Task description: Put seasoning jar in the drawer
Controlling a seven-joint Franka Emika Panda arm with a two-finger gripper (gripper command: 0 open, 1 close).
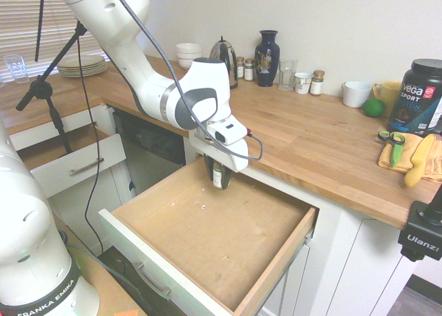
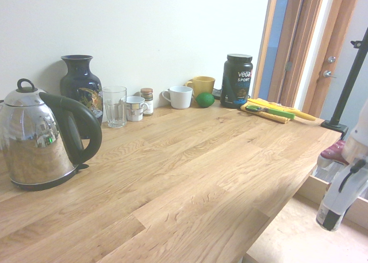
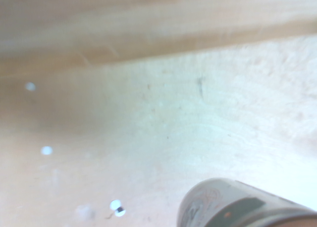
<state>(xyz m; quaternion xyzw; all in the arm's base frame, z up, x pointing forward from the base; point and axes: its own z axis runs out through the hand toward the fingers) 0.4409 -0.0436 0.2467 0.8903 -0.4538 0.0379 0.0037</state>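
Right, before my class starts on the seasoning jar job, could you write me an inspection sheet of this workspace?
Surface: wooden drawer bottom, pale spots and scratch-like marks visible.
Seasoning jar: upright in the end effector, over the wide drawer; contact with its bottom cannot be told.
Wide drawer: pulled out, small white specks on its bottom.
Clutter: kettle, blue vase, glass, mugs and a brown-lidded jar along the back; green scissors and yellow knife on a cloth.
End effector: closed on the seasoning jar.
Surroundings: narrower drawer also open; window blinds behind.
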